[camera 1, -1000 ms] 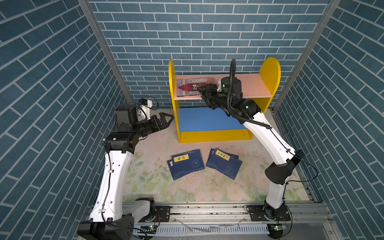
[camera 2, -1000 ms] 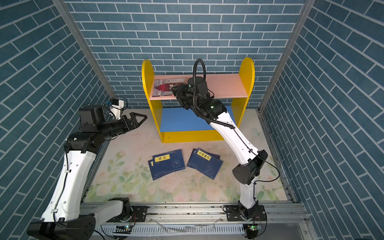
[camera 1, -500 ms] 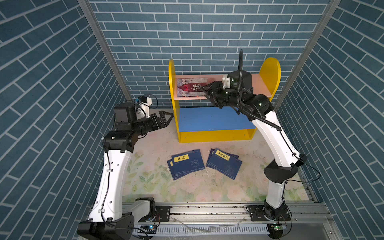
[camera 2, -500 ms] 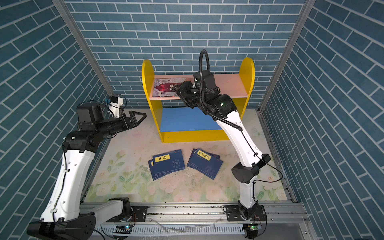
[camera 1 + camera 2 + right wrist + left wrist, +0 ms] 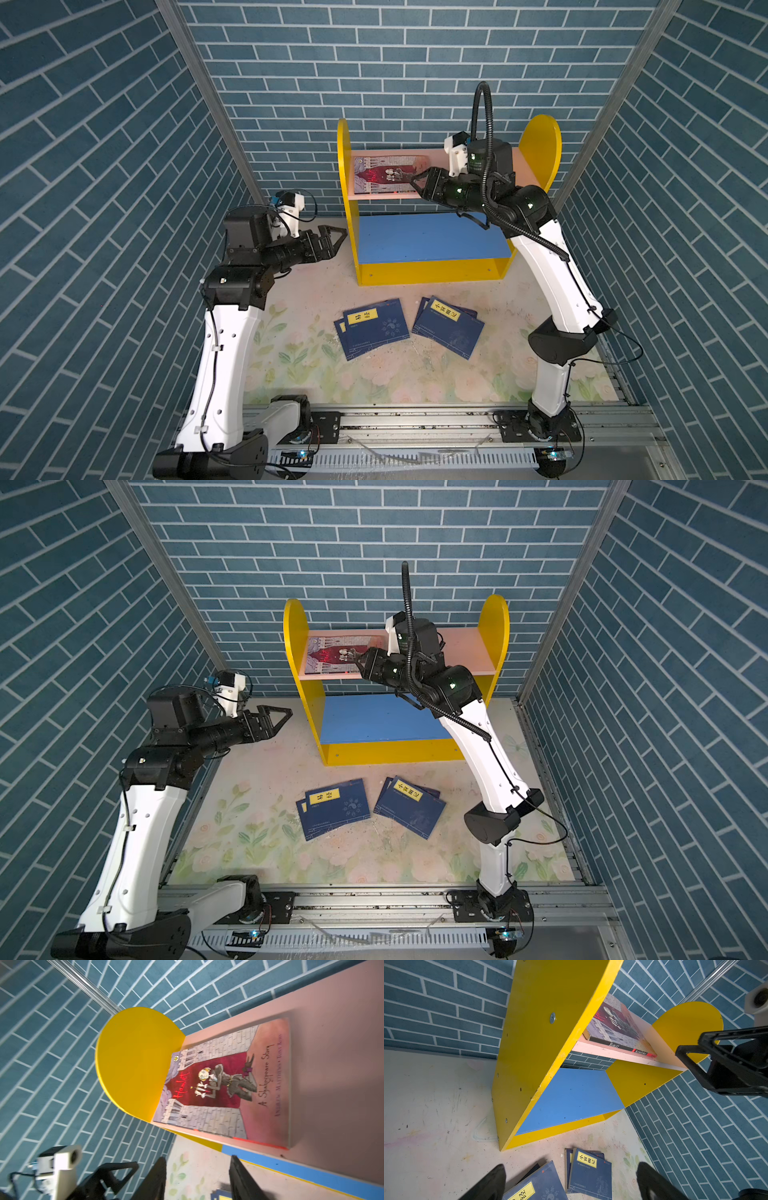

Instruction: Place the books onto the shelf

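The shelf (image 5: 347,216) (image 5: 297,654) (image 5: 542,1043) (image 5: 135,1059) stands at the back wall. A grey-and-red book (image 5: 388,179) (image 5: 336,658) (image 5: 614,1024) (image 5: 228,1088) lies flat on its pink upper board, against the left side panel. My right gripper (image 5: 415,180) (image 5: 360,659) (image 5: 197,1159) hovers at that book's right end by the board's front edge, open and holding nothing. Two small piles of navy books (image 5: 374,328) (image 5: 449,326) (image 5: 336,808) (image 5: 589,1172) lie on the floor mat before the shelf. My left gripper (image 5: 336,241) (image 5: 282,717) (image 5: 571,1167) stands open to the left of the shelf, empty.
The blue lower board (image 5: 428,237) (image 5: 378,719) holds nothing. Brick-patterned walls (image 5: 124,166) close in on both sides and behind. The floral mat (image 5: 299,357) stretches from the shelf to the metal rail (image 5: 415,419) at the front.
The right arm's wrist and elbow have swung up and to the right, while its fingertips stay near the book's right end. The book lies still. The left arm has barely moved.
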Tool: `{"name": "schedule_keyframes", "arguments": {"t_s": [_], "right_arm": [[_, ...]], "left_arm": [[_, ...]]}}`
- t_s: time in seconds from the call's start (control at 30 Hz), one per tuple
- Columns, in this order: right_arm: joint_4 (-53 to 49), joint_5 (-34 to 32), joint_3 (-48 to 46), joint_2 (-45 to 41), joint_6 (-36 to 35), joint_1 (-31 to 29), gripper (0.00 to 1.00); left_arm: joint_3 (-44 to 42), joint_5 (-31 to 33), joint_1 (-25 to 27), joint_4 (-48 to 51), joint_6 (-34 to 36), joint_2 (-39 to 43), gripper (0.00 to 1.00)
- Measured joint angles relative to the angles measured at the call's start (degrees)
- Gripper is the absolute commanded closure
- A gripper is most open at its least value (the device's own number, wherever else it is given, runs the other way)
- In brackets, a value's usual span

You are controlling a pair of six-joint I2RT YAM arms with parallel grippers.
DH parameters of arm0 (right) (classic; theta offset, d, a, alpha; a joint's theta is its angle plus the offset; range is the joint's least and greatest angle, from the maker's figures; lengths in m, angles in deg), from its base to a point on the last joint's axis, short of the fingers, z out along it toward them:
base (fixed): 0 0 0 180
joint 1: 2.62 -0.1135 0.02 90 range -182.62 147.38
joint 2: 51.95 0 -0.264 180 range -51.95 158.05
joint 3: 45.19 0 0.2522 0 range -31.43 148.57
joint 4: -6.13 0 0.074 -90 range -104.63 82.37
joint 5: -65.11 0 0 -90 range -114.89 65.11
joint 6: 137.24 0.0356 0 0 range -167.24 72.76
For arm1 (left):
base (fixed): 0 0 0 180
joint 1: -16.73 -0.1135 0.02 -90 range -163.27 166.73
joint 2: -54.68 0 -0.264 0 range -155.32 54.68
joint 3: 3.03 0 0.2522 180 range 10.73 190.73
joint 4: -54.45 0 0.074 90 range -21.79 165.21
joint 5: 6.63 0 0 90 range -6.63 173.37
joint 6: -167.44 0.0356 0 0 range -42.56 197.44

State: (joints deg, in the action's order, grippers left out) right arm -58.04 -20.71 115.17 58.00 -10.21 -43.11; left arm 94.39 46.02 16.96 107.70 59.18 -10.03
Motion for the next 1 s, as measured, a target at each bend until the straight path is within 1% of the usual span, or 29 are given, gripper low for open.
{"name": "schedule_keyframes", "arguments": {"t_s": [0.1,0.2,0.33,0.5,0.63,0.83,1.0], "right_arm": [[0.0,-3.8,-0.2,0.0,-3.8,0.2,0.48],[0.0,-6.6,-0.2,0.0,-6.1,1.1,0.48],[0.2,-8.0,-0.2,0.0,-7.1,3.1,0.48],[0.9,-6.4,-0.1,0.2,-7.0,5.8,0.48],[1.6,-4.2,1.6,2.2,-6.6,7.1,0.48],[1.7,-0.7,4.0,6.3,-5.3,7.6,0.48],[1.9,1.9,4.7,7.5,-3.9,7.6,0.48]], "left_arm": [[0.1,0.0,0.0,0.0,0.6,0.0,0.00],[0.5,0.0,0.0,0.1,0.9,0.0,0.00],[1.0,0.0,0.0,0.1,0.8,0.3,0.00],[1.1,-0.2,0.0,0.1,0.2,0.4,0.00],[1.4,-0.3,0.0,0.2,0.3,0.4,0.00],[1.8,-0.3,0.0,0.5,0.4,0.4,0.00],[1.9,-0.2,0.0,0.5,0.5,0.4,0.00]]}}
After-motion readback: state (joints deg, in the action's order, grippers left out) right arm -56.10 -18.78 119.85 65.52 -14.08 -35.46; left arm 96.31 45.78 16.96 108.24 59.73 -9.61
